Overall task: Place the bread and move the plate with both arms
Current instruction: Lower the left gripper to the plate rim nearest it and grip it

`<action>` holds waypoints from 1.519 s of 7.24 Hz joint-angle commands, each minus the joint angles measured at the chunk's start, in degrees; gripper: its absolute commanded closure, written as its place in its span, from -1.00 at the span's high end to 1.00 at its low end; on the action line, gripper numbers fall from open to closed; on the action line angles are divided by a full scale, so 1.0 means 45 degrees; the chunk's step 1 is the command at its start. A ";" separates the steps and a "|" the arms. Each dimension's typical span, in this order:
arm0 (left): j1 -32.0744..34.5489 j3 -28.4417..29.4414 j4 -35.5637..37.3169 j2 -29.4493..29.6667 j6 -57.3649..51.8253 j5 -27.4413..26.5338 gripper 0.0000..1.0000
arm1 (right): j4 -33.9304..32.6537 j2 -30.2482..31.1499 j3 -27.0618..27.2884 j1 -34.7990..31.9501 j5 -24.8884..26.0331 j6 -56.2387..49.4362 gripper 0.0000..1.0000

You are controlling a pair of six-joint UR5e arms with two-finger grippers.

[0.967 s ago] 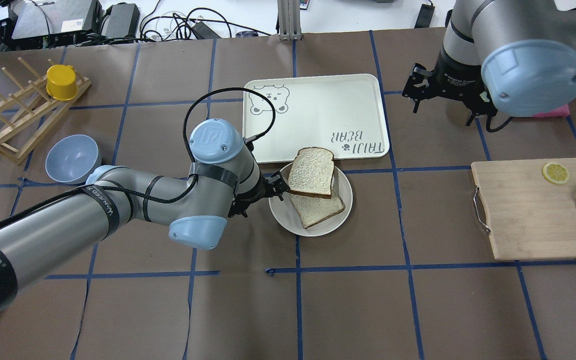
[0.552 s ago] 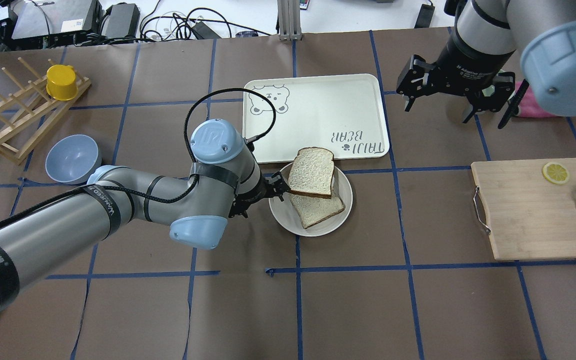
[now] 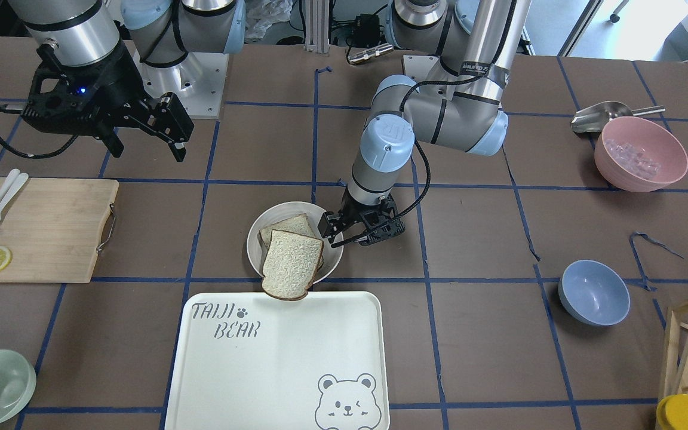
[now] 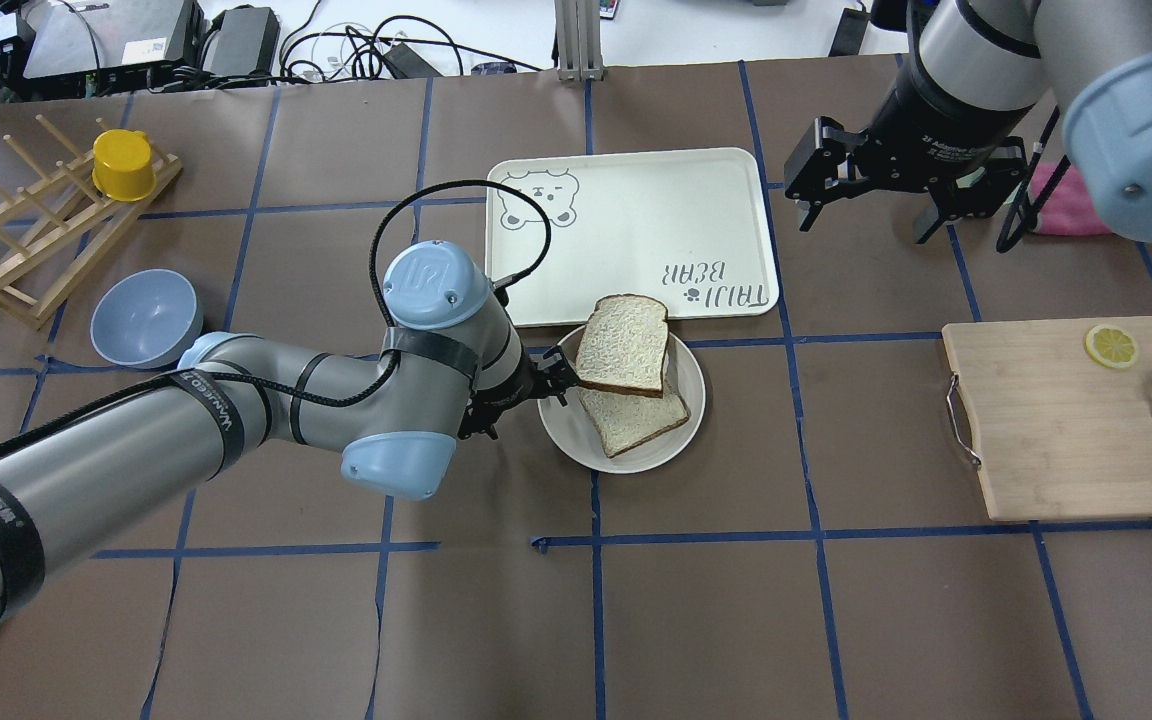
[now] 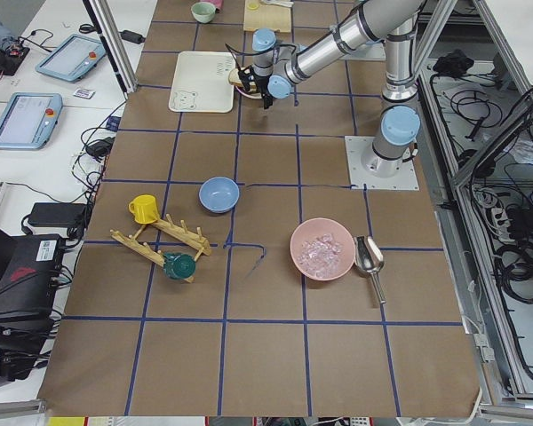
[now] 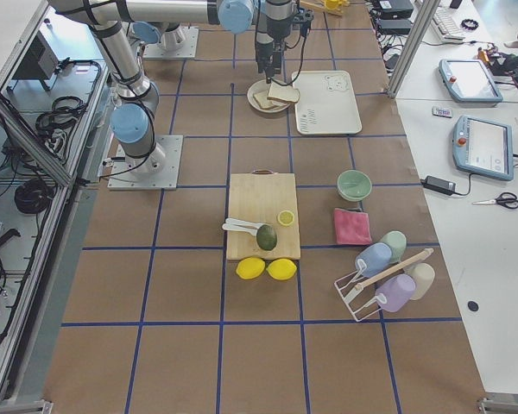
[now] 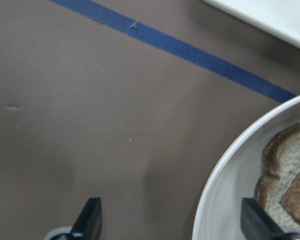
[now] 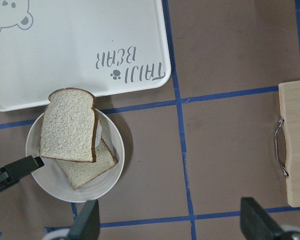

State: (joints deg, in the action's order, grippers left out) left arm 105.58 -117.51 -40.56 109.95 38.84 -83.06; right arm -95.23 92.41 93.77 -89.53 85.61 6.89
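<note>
Two slices sit in the plate (image 4: 564,425), the bread (image 4: 623,345) atop the lower slice (image 4: 636,420), overhanging the rim toward the bear tray (image 4: 626,215). Left tool (image 4: 541,383) stays spread astride the plate's rim, not clenched. Right tool (image 4: 866,212), spread and empty, has swung round beside the tray, probably heading for the plate's opposite rim.

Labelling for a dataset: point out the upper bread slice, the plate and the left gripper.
upper bread slice (image 4: 624,345): overhead exterior, centre of its face.
plate (image 4: 568,438): overhead exterior, bare lower-left inside.
left gripper (image 3: 359,234): exterior front-facing, midway between fingertips.
</note>
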 commanded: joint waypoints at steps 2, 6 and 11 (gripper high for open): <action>0.0072 0.0039 0.0222 0.0098 0.0256 0.0621 0.17 | -0.0009 -0.0008 0.0002 0.0012 0.0018 0.0011 1.00; 0.0150 -0.0038 0.0185 0.0001 0.0159 0.0978 -1.00 | -0.0009 -0.0008 0.0002 -0.0007 0.0018 0.0128 1.00; 0.0541 0.0098 0.0321 -0.0506 -0.0596 0.0997 -1.00 | -0.0204 0.0030 0.0002 -0.0007 0.0018 0.0148 1.00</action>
State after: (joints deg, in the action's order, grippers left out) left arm 107.98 -117.15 -39.26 108.34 38.62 -78.65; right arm -95.99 92.41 93.78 -89.56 85.63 7.55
